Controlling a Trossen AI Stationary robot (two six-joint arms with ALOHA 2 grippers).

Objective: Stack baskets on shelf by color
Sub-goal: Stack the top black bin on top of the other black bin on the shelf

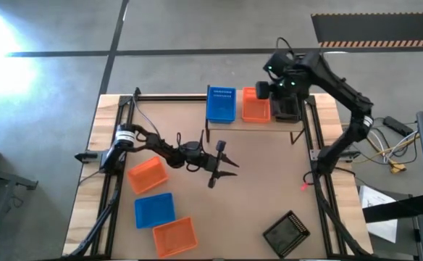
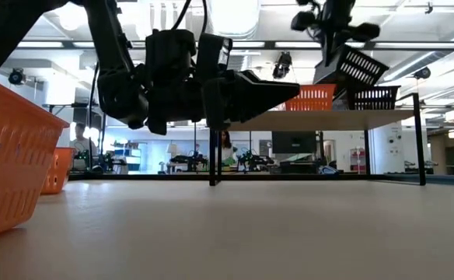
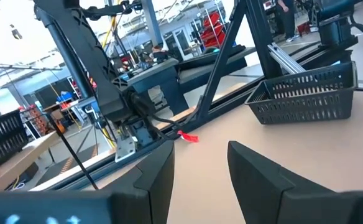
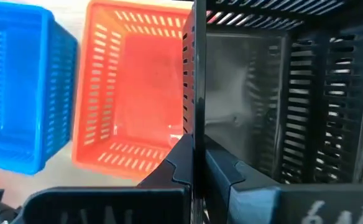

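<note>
My right claw (image 4: 194,163) pinches a black basket's (image 4: 275,93) wall above the shelf (image 2: 351,117), beside the orange basket (image 4: 132,93); basket partly cut off. Left claw (image 1: 222,163) spread, empty, nearer the counter's (image 1: 269,181) middle.

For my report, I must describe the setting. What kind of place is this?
Probably a robotics lab or workshop in a large industrial hall: a concrete floor with marked lines, workbenches with equipment behind the table, and loose cables beside the wooden table.
</note>
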